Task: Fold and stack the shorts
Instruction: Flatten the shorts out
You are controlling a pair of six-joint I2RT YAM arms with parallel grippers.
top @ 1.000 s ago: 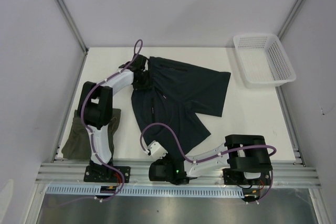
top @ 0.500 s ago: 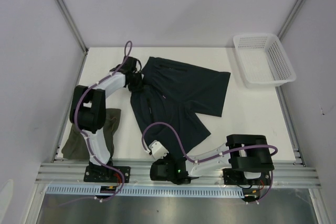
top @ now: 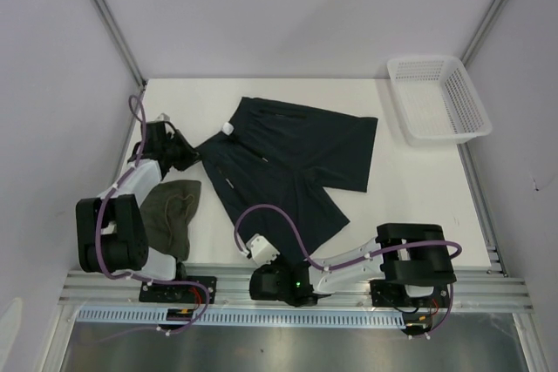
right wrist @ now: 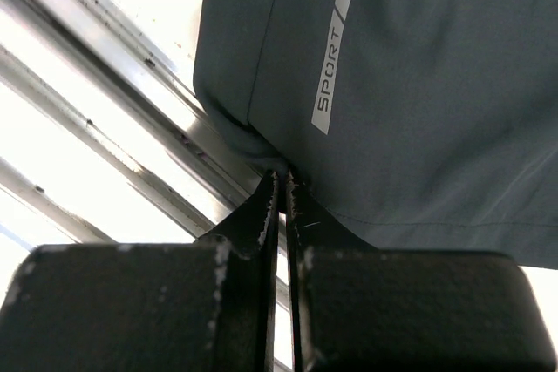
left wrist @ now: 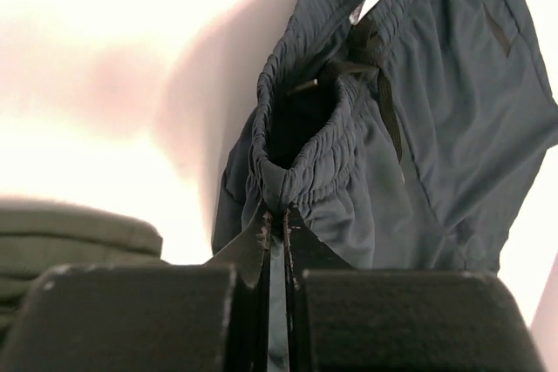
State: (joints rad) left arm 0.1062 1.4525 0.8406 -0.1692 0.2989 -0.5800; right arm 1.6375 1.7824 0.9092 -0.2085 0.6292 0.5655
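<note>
On the white tabletop (top: pixel 418 198), the dark navy shorts (top: pixel 296 154) lay spread across the middle, their waistband (left wrist: pixel 296 172) dragged further left than a second earlier. The olive shorts (top: pixel 170 215) sat bunched at the near left edge. The left fingers (left wrist: pixel 248 254) were clamped tight on the waistband, and the right fingers (right wrist: pixel 253 215) pinched a leg hem near the front edge. The pull probably stretched the cloth flat for folding.

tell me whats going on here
Both arms are holding the navy shorts, spread on the table. The left gripper pinches the waistband at the left; the right gripper pinches a leg hem at the near edge. The olive shorts lie folded near the left arm's base.
</note>
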